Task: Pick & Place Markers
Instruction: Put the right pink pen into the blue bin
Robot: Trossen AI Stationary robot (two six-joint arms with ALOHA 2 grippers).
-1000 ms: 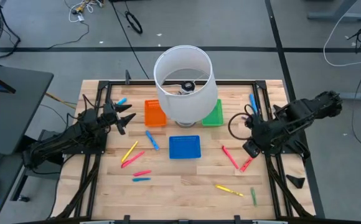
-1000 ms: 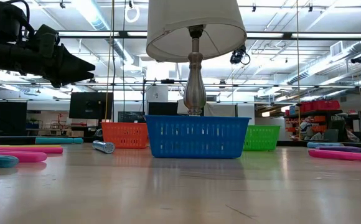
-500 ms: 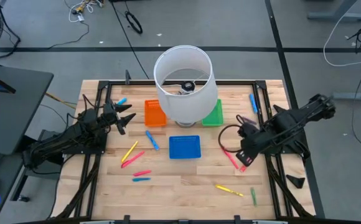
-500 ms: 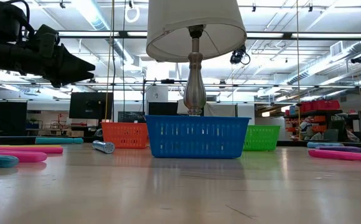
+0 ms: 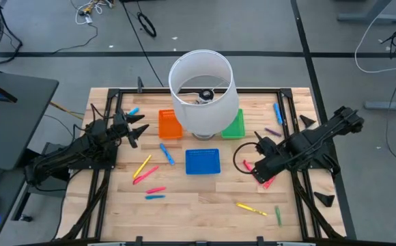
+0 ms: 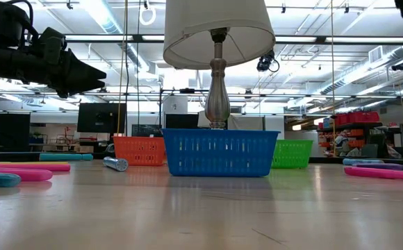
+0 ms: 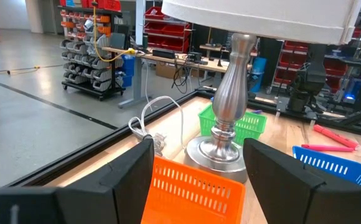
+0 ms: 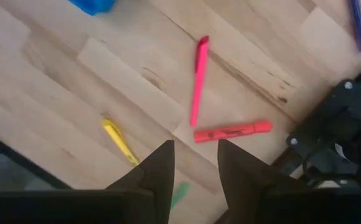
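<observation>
high view: the wooden table (image 5: 205, 198) is seen from straight above, with a white-shaded lamp (image 5: 202, 92) standing at about twelve o'clock from the table's middle. an orange tray (image 5: 170, 124) is set just at the lamp's nine o'clock side, a green tray (image 5: 235, 126) at its three o'clock side, and a blue tray (image 5: 203, 161) at its six o'clock side.

the right gripper (image 5: 258, 170) is held high over the table at about three o'clock from the blue tray, above a pink marker (image 8: 198, 81) and a red marker (image 8: 233, 131) that lie near each other in an angle. in the right wrist view its fingers (image 8: 158, 171) are parted with bare wood between them, nothing being grasped; a yellow marker (image 8: 119, 140) is seen just beside them.

the left gripper (image 5: 136, 128) is kept raised at nine o'clock from the orange tray, its jaws released wide and empty, as the left wrist view shows.

the other markers are spread over the table: a blue one (image 5: 166, 153), a yellow one (image 5: 142, 166) and a red one (image 5: 146, 174) at about nine o'clock from the blue tray, a red one (image 5: 156, 190) and a teal one (image 5: 155, 197) at seven o'clock, a yellow one (image 5: 251, 208) and a green one (image 5: 278, 215) at five o'clock, and a blue one (image 5: 277, 113) with a purple one (image 5: 273, 131) at about two o'clock. none is seen in a tray.
</observation>
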